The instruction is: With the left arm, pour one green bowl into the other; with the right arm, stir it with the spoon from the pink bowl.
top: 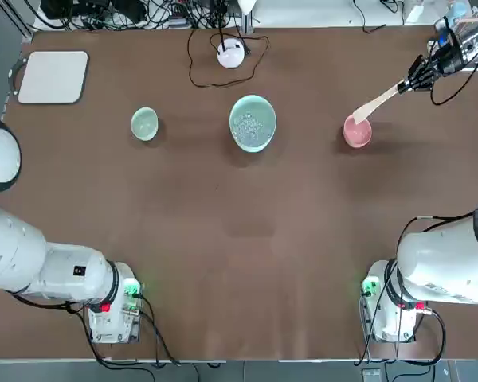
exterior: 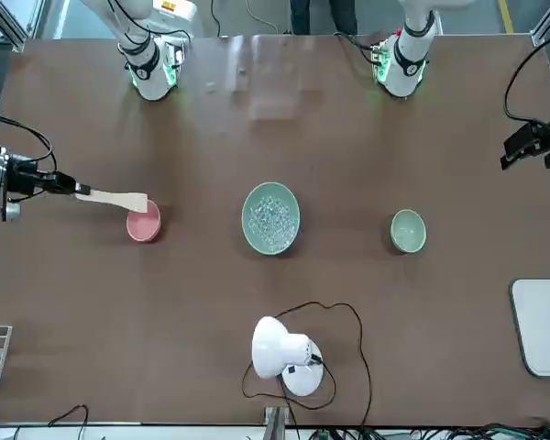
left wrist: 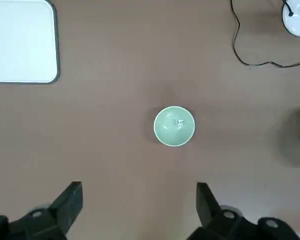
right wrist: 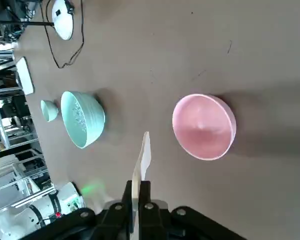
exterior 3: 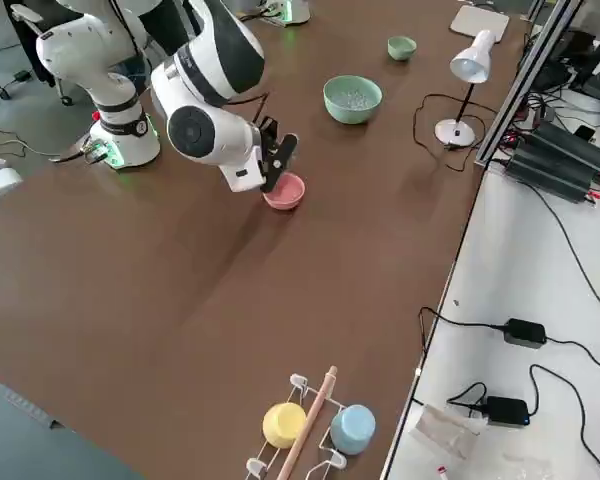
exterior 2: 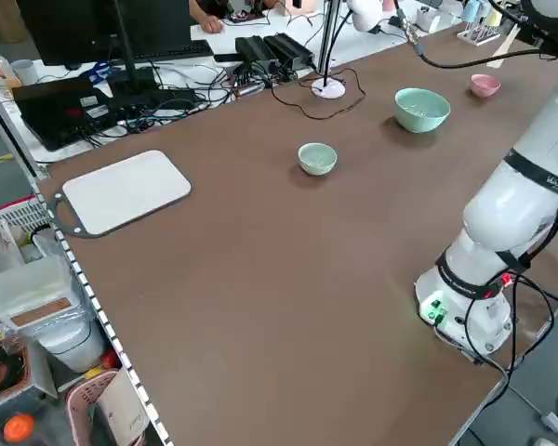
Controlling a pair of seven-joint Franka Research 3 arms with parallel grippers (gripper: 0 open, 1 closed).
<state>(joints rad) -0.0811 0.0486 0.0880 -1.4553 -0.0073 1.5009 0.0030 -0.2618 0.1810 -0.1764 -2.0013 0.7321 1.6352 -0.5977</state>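
My right gripper pinches the wooden spoon above the pink bowl; the wide mint bowl holds whitish bits, the small green bowl sits upright.

Bare table around bowls; lamp behind them

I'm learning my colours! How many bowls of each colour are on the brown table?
Green bowls: 2, the small green bowl and the big green bowl.
Pink bowls: 1, the pink bowl, with the wooden spoon held just above it by the right gripper.
Total: 3 bowls.
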